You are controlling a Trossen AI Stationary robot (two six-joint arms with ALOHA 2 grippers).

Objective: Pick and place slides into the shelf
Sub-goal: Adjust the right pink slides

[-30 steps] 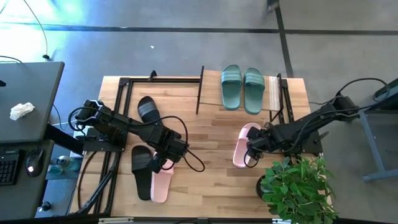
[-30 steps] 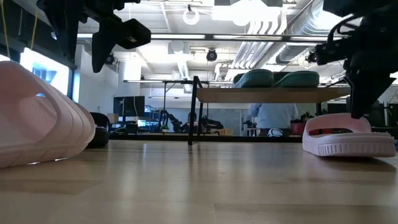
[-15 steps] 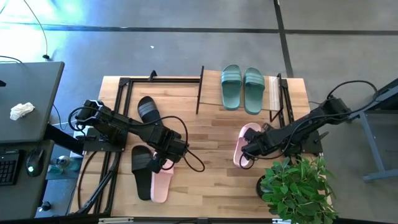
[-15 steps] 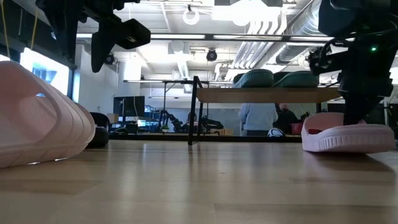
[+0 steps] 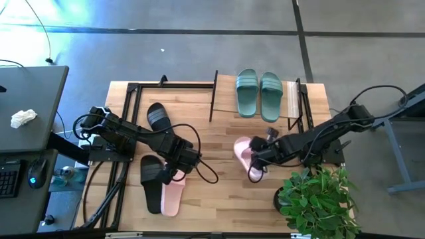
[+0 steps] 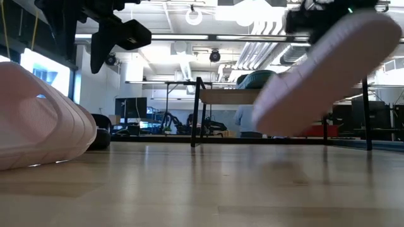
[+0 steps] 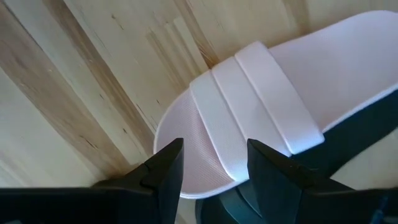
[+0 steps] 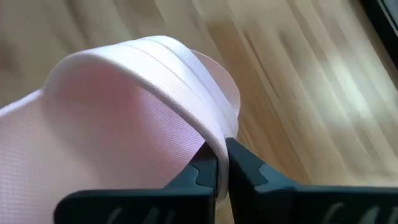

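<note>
1. Right gripper (image 8: 217,167): dark fingers pinched tight on the edge of the wide, finely ribbed strap of a light-pink slide (image 8: 118,106); matte foam, rounded toe.
2. Same light-pink slide seen from above (image 5: 243,151): carried off the tabletop (image 5: 219,199), toward the table's middle, at the tip of the right arm, the gripper (image 5: 257,159) at its right side. One second earlier, flat on the wood farther right, fingers spread about it; half a second earlier, still resting there.
3. Low view: pale sole (image 6: 328,69) tilted steeply, heel end high, clear of the wood; earlier, flat on the board at the right.
4. Left gripper (image 7: 211,163): two dark fingers parted, poised just above the second light-pink slide (image 7: 261,106), straddling its strap without a visible grip; posture unchanged from the earlier frames.
5. Second light-pink slide from above (image 5: 171,194): lying beside a black slide (image 5: 151,178) under the left arm; another black slide (image 5: 158,118) farther back, near the black frame (image 5: 129,106) at the table's left.
6. Sage-green pair (image 5: 259,94): side by side, ribbed straps, on the shelf (image 5: 292,99) at the table's far edge, a light wooden board on thin black posts; well apart from the carried slide.
7. Tabletop: butcher-block planks, pale, with streaked grain.
8. Leafy green plant (image 5: 319,199): at the near right corner, beside the right arm.
</note>
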